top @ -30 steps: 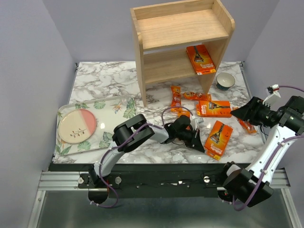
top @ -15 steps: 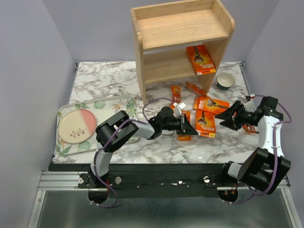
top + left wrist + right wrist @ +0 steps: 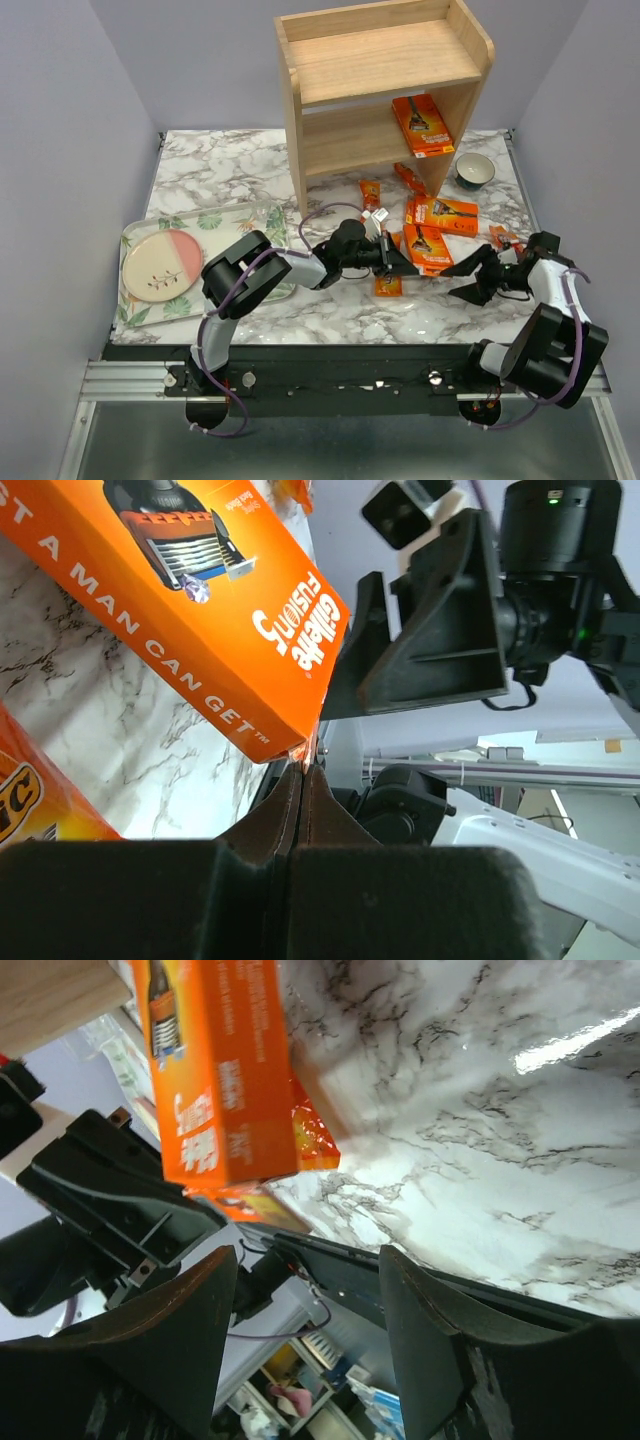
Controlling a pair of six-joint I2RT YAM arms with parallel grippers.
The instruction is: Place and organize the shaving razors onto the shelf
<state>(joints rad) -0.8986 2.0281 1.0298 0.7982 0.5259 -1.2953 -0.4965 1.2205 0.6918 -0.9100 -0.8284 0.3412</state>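
Note:
The light wood shelf (image 3: 385, 60) stands at the back, with one orange razor pack (image 3: 422, 125) on its lower tier. Several more orange packs lie on the marble in front of it: two narrow ones (image 3: 370, 192), a wide one (image 3: 443, 213), another wide one (image 3: 428, 248) and a narrow one (image 3: 388, 285). My left gripper (image 3: 403, 263) is shut, pinching a thin orange corner of the nearer wide pack (image 3: 200, 610) at its tips (image 3: 303, 770). My right gripper (image 3: 470, 282) is open and empty, low over the marble right of that pack (image 3: 215, 1080).
A dark bowl (image 3: 475, 170) stands right of the shelf. A leaf-print tray (image 3: 230, 225) with a pink and cream plate (image 3: 162, 265) lies at the left. A small orange pack (image 3: 503, 237) lies by my right arm. The two grippers face each other closely.
My right gripper has swung down toward the near edge and toward the left gripper. The left gripper has risen and moved toward the back, and the two wide packs have shifted slightly toward the shelf.

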